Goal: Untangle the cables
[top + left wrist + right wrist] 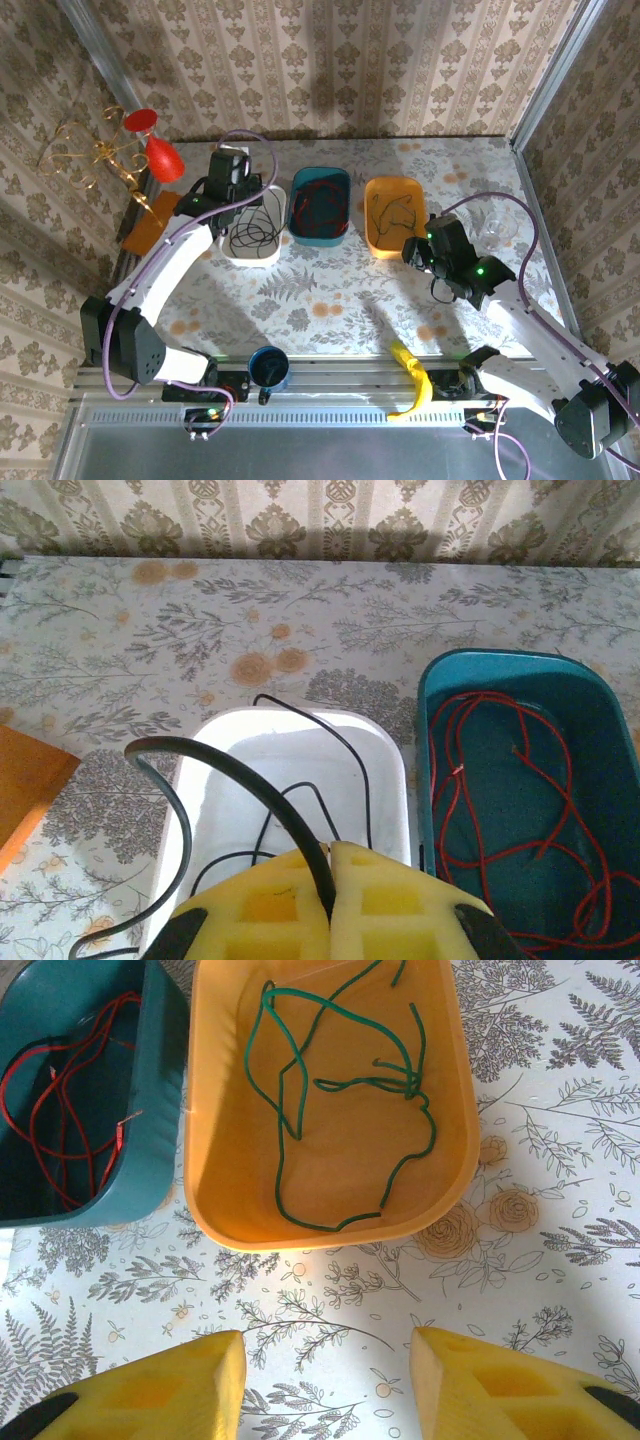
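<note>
Now left gripper [330, 865] pinches looped black cable [275, 796]; right gripper [328, 1360] gapes empty.

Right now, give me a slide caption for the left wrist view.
Left gripper shut on the black cable over the white tub; red cable coiled in the teal tub.

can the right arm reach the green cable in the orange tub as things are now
Probably yes: the right pincer is open and empty just short of the orange tub, and the green cable lies loose inside with nothing over it.
</note>
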Robot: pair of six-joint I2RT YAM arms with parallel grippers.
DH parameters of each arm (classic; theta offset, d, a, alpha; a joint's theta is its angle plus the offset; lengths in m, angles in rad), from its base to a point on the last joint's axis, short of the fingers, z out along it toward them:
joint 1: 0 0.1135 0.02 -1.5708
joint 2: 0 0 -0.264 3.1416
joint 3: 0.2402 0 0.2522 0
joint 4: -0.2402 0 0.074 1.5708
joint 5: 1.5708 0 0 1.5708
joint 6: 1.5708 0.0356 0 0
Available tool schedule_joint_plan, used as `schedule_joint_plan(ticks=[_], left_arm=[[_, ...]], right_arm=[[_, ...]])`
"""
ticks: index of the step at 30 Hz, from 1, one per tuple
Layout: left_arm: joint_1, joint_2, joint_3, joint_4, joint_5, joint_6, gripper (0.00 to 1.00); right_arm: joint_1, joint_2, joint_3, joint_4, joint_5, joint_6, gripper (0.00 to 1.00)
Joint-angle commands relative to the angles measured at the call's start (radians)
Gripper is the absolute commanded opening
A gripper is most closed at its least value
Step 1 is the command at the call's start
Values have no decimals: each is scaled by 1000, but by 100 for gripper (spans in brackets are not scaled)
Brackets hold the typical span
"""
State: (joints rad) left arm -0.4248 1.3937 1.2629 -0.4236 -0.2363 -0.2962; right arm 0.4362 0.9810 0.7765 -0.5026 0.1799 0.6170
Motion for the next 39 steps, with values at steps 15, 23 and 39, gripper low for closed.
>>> schedule_joint_plan(ticks=[15, 23, 39], left_arm=[[-160, 51, 130, -101, -458, 219, 0], [-158, 15, 110, -50, -230, 129, 0], [33, 97, -4, 20, -10, -20, 0]], right_arm=[[-4, 0, 40, -26, 29, -15, 49], [-4, -5, 31, -27, 29, -13, 49], [-4, -14, 26, -28, 43, -11, 49]])
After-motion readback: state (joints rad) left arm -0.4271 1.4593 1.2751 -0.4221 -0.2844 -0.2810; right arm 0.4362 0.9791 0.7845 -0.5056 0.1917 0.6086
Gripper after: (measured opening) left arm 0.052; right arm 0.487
